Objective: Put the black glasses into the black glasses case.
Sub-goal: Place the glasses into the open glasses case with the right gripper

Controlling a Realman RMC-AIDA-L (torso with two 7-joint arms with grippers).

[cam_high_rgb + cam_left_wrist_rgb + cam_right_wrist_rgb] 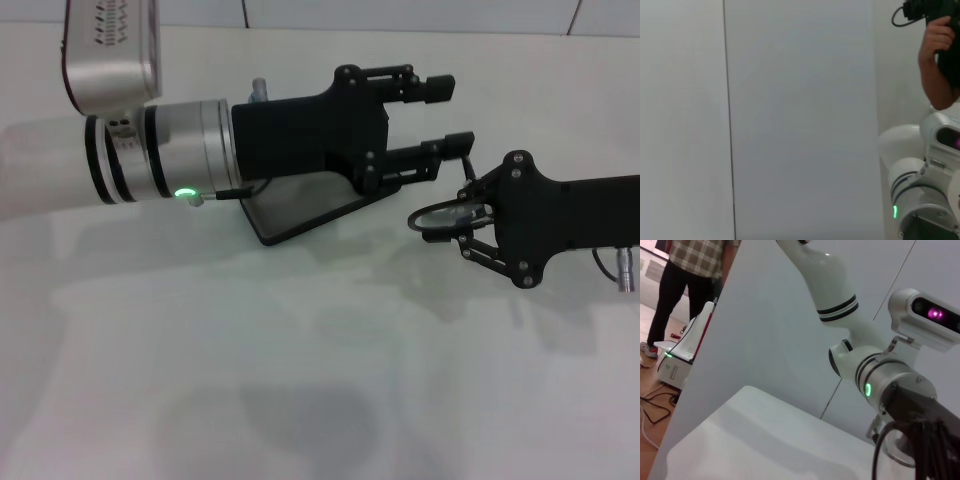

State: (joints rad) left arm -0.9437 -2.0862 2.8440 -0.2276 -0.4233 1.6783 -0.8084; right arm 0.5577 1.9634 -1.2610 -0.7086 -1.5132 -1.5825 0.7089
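The black glasses case [300, 218] lies flat on the white table [300, 380], mostly hidden under my left gripper. My left gripper [447, 117] hovers over it, reaching right, its two fingers [428, 88] spread open with nothing between them. From the right, my right gripper [455, 222] holds the black glasses [443, 213]; one oval lens shows between its fingers, just right of the case and below the left gripper's lower finger. In the right wrist view the left arm [880, 385] is near, and the glasses show at the bottom right, but not the case.
A small metal part [259, 89] sticks out of the left gripper. Beyond the table [765, 430], a person [690, 270] stands on the floor beside a white device [687, 347]. A hand [935, 45] holding a black device shows in the left wrist view.
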